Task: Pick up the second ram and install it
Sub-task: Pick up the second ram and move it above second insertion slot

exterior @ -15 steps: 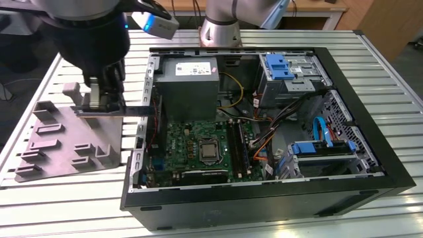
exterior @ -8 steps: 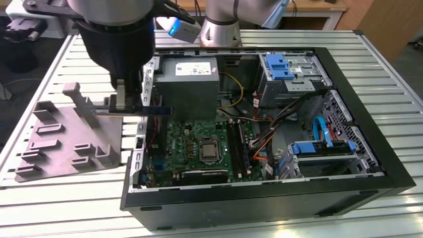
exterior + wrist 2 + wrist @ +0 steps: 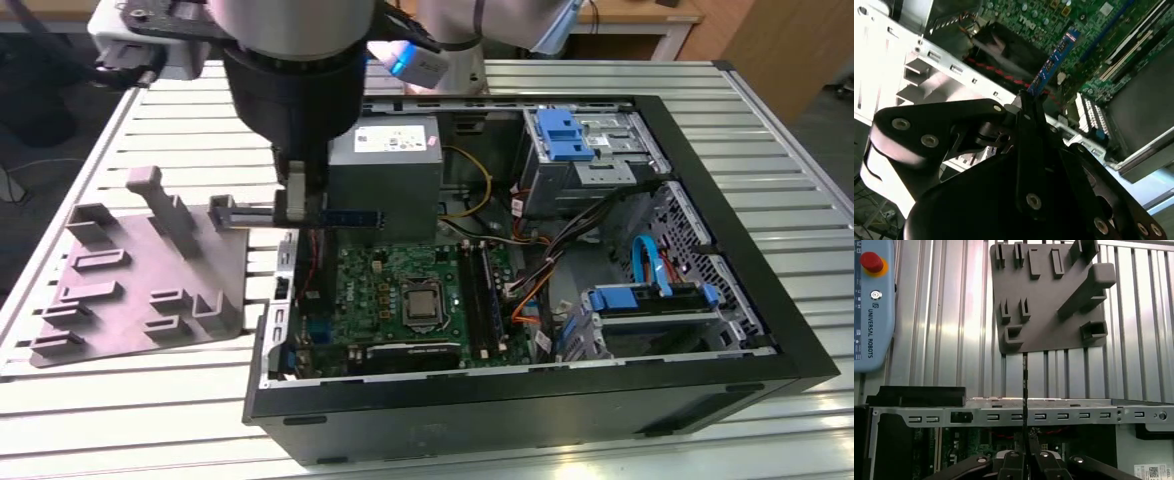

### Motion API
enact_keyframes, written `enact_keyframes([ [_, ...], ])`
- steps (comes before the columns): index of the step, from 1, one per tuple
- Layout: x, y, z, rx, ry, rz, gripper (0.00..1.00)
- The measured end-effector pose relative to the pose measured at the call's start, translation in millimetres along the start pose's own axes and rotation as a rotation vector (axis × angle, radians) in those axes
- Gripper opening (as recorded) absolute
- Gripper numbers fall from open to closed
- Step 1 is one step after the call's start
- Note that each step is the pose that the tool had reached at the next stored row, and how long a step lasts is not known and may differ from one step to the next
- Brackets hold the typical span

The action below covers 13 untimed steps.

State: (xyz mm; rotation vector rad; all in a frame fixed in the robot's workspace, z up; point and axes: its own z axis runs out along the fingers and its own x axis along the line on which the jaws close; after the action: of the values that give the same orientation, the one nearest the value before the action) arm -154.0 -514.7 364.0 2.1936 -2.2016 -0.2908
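Black two-finger gripper pinching the slim blue-green memory stick.
In the exterior view, the stick hangs, apparently level, over the nine-o'clock wall of the open black computer case.

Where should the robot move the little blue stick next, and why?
Probably sideways, toward the exterior view's right: the gripper holds the second ram near the case wall, while the long black slots lie further in, beside the processor.

Robotics lab: slatted metal bench, teach pendant, opened computer case.
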Motion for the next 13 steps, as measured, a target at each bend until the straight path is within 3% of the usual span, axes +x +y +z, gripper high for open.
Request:
enact_keyframes([
  [13,0.1,-59.8,-0.9,-0.0391,-0.0007,0.002,0.14],
])
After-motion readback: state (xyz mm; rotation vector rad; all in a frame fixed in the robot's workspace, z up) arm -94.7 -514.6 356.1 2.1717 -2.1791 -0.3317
